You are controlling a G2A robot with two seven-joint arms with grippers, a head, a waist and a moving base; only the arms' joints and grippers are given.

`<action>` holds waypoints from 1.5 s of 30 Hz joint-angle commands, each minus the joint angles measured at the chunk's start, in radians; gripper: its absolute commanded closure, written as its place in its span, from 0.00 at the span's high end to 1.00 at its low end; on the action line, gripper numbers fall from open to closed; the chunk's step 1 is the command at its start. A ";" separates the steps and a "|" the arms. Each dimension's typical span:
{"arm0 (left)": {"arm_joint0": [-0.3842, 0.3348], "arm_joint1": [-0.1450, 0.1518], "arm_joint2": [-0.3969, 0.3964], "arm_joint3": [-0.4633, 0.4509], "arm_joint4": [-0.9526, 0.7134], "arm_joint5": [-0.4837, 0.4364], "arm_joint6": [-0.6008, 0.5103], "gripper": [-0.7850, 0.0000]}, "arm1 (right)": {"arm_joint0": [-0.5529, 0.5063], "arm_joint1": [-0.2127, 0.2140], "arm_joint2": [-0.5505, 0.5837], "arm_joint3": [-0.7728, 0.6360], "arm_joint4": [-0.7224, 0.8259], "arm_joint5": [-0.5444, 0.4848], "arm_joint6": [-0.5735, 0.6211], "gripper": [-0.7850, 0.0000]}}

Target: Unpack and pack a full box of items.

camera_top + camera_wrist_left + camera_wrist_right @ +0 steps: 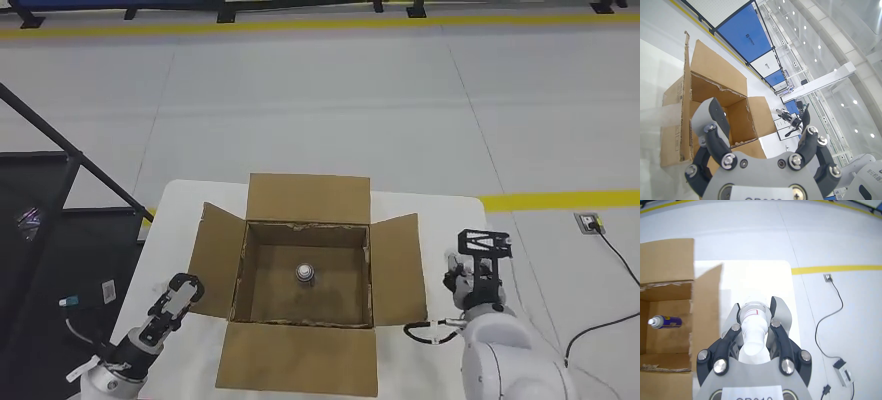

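Note:
An open cardboard box (305, 200) sits in the middle of the white table (440, 210), all its flaps folded out. Inside it stands a single blue spray can (305, 273) with a white cap, which the right wrist view shows as a blue spray can (664, 322) on the floor of the box (668, 292). To the right of the box, over the table, my right gripper (754, 306) is shut on a white bottle (754, 321); the top view shows this gripper (480, 255) there too. My left gripper (761, 117) is open and holds nothing, beside the box (715, 91) at its left front (175, 300).
On the floor to the right lie a socket (828, 277), a black cable and a power adapter (844, 372). A black frame (40, 230) stands left of the table. A yellow floor line (560, 200) runs off to the right.

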 commanded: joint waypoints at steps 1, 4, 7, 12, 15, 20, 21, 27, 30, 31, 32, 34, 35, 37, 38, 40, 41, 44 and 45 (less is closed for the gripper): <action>0.000 0.000 0.000 0.000 0.000 0.000 0.000 1.00 | 0.003 0.001 0.056 0.074 0.056 -0.028 0.006 0.00; 0.000 0.000 0.000 0.000 0.000 0.000 0.000 1.00 | 0.041 0.000 0.094 0.190 0.105 -0.063 0.013 0.00; 0.000 0.000 0.000 0.000 0.000 0.000 0.000 1.00 | 0.077 -0.002 0.120 0.314 0.156 -0.098 -0.031 0.00; 0.000 0.000 0.000 0.000 0.000 0.000 0.000 1.00 | 0.130 -0.005 0.142 0.463 0.258 -0.165 -0.103 0.00; 0.000 0.000 0.000 0.000 0.000 0.000 0.000 1.00 | 0.162 -0.006 0.145 0.520 0.286 -0.188 -0.100 0.00; 0.000 0.000 0.000 0.000 0.000 0.000 0.000 1.00 | 0.201 -0.008 0.139 0.579 0.292 -0.196 -0.089 0.22; 0.000 0.000 0.000 0.000 0.000 0.000 0.000 1.00 | 0.206 -0.008 0.137 0.584 0.291 -0.194 -0.085 0.48; 0.000 0.000 0.000 0.000 0.000 0.000 0.000 1.00 | 0.217 -0.009 0.135 0.594 0.290 -0.188 -0.075 1.00; 0.000 0.000 0.000 0.000 0.000 0.000 0.000 1.00 | 0.211 -0.009 0.141 0.570 0.283 -0.180 -0.079 1.00; 0.000 0.000 0.000 0.000 0.000 0.000 0.000 1.00 | 0.205 -0.009 0.146 0.543 0.282 -0.170 -0.092 1.00; 0.000 0.000 0.000 0.000 0.000 0.000 0.000 1.00 | 0.193 -0.010 0.154 0.501 0.293 -0.157 -0.115 1.00; 0.000 0.000 0.000 0.000 0.000 0.000 0.000 1.00 | 0.150 -0.011 0.168 0.386 0.275 -0.104 -0.159 1.00; 0.000 0.000 0.000 0.000 0.000 0.000 0.000 1.00 | 0.126 -0.011 0.165 0.313 0.276 -0.100 -0.174 1.00; 0.000 0.000 0.000 0.000 0.000 0.000 0.000 1.00 | 0.086 -0.011 0.163 0.202 0.232 -0.084 -0.176 1.00; 0.000 0.000 0.000 0.000 0.000 0.000 0.000 1.00 | 0.077 -0.011 0.153 0.160 0.203 -0.080 -0.158 1.00; 0.000 0.000 0.000 0.000 0.000 0.000 0.000 1.00 | 0.083 -0.012 0.127 0.106 0.167 -0.086 -0.120 1.00; 0.000 0.000 0.000 0.000 0.000 0.000 0.000 1.00 | 0.092 -0.012 0.115 0.096 0.148 -0.090 -0.103 1.00; 0.000 0.000 0.000 0.000 0.000 0.000 0.000 1.00 | 0.131 -0.017 0.068 0.094 0.107 -0.091 -0.065 1.00; 0.000 0.000 0.000 0.000 0.000 0.000 0.000 1.00 | 0.145 -0.019 0.053 0.096 0.103 -0.094 -0.065 1.00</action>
